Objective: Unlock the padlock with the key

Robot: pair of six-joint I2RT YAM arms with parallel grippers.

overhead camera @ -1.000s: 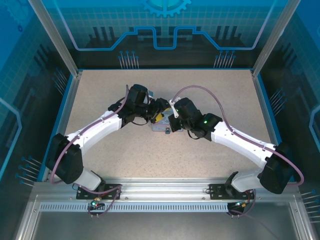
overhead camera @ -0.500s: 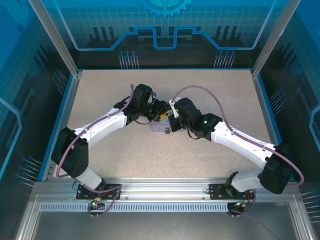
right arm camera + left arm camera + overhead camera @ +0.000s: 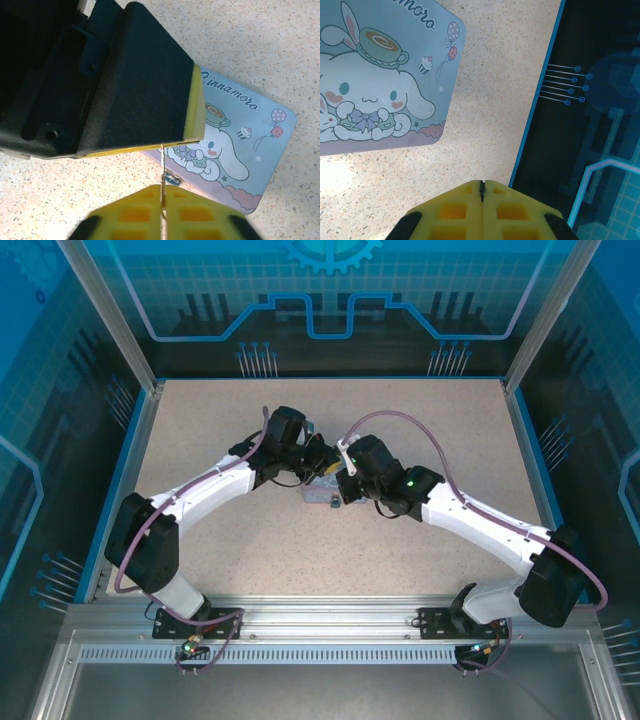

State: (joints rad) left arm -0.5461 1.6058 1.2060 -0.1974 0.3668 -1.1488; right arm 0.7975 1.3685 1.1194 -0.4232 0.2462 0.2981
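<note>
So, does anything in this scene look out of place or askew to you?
Nothing looks spilled, damaged or askew. The tin lies flat on the table, the padlock at its edge; the key stands edge-on between the right gripper's slightly parted fingers, its tip at the left gripper.

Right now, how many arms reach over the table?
2. The left arm comes in from the near-left base, the right arm from the near-right base; they meet above the tin.
</note>
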